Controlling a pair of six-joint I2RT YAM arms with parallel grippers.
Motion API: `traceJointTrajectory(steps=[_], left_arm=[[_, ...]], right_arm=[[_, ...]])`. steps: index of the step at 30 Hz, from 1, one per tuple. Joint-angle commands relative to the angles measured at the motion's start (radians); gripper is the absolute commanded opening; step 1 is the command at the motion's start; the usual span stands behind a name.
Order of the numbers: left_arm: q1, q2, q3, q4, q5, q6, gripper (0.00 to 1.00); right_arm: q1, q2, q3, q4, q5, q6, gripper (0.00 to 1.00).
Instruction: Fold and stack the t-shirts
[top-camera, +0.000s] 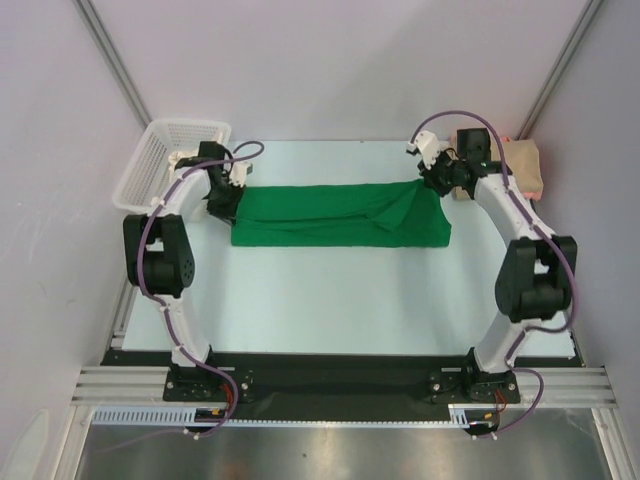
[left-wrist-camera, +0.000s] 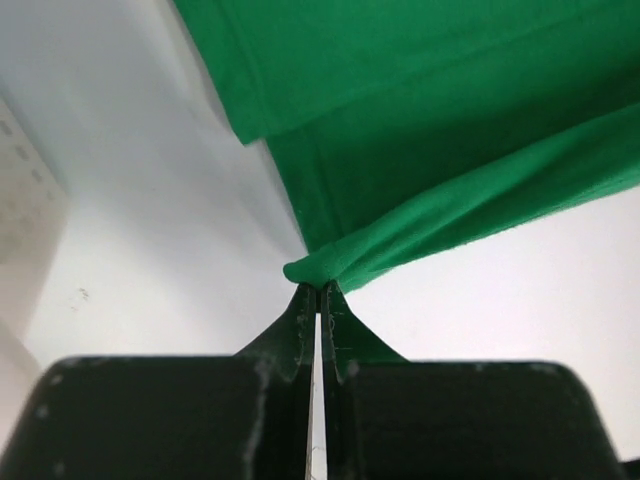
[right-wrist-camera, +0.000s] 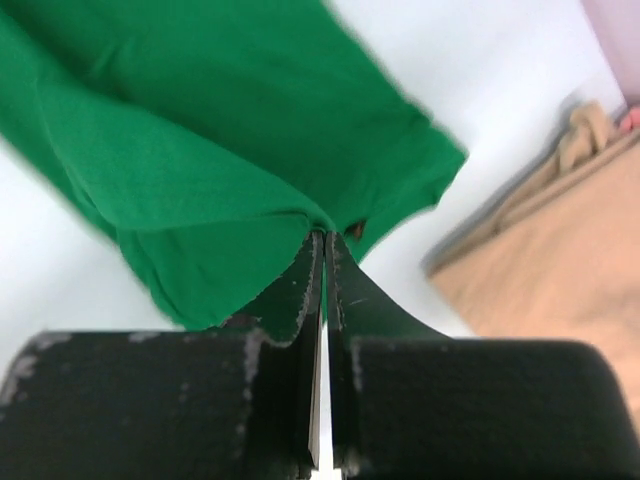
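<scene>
The green tee (top-camera: 330, 215) lies stretched in a long band across the far half of the bench (top-camera: 340, 300). The left hand (left-wrist-camera: 318, 290) is pinched tight on its left end, and the right hand (right-wrist-camera: 322, 238) on its right end. The tan tee (top-camera: 527, 165) sits at the far right corner, and the basket (top-camera: 165, 150) at the far left.

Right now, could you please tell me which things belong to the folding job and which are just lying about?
Job: green t-shirt, pinched at its ends by the left gripper and right gripper; tan t-shirt, far right corner.
Also job: white mesh basket, far left corner.
Lying about: nothing.
</scene>
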Motion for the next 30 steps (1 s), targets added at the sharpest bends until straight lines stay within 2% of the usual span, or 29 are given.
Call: traceJointTrajectory(steps=[1, 2, 3, 4, 6, 7, 9, 13, 17, 20, 24, 30], left_arm=[[0.004, 0.004, 0.081, 0.113, -0.08, 0.01, 0.05], [0.004, 0.017, 0.114, 0.128, -0.099, -0.005, 0.12], [0.003, 0.027, 0.139, 0.14, -0.107, -0.007, 0.24], [0.001, 0.035, 0.163, 0.136, -0.13, -0.006, 0.27], [-0.002, 0.05, 0.216, 0.125, -0.162, -0.009, 0.28], [-0.003, 0.049, 0.217, 0.127, -0.167, -0.006, 0.33], [-0.005, 0.038, 0.204, 0.137, -0.164, -0.007, 0.34], [-0.022, 0.003, 0.144, 0.137, -0.141, -0.018, 0.34], [-0.062, -0.034, 0.055, 0.125, -0.084, -0.001, 0.33], [-0.08, -0.04, -0.012, 0.124, -0.066, 0.013, 0.32], [-0.08, -0.028, -0.077, 0.125, -0.035, 0.002, 0.3], [-0.08, 0.014, -0.12, 0.131, -0.038, -0.002, 0.28]], right_arm=[[-0.001, 0.158, 0.176, 0.083, -0.004, 0.084, 0.0], [-0.003, 0.187, 0.212, 0.108, 0.008, 0.103, 0.0], [0.0, 0.213, 0.236, 0.114, 0.03, 0.117, 0.09], [0.008, 0.219, 0.25, 0.126, 0.047, 0.124, 0.32], [0.016, 0.195, 0.23, 0.183, 0.097, 0.126, 0.41], [0.016, 0.181, 0.206, 0.185, 0.094, 0.129, 0.46], [0.013, 0.118, 0.16, 0.179, 0.085, 0.141, 0.51], [0.014, 0.008, 0.025, 0.182, 0.076, 0.164, 0.54], [0.02, -0.023, -0.053, 0.066, -0.019, 0.166, 0.53], [0.045, 0.006, -0.073, 0.004, -0.056, 0.146, 0.52], [0.062, 0.072, -0.064, 0.008, -0.07, 0.158, 0.49], [0.066, 0.219, 0.031, -0.022, -0.068, 0.141, 0.46]])
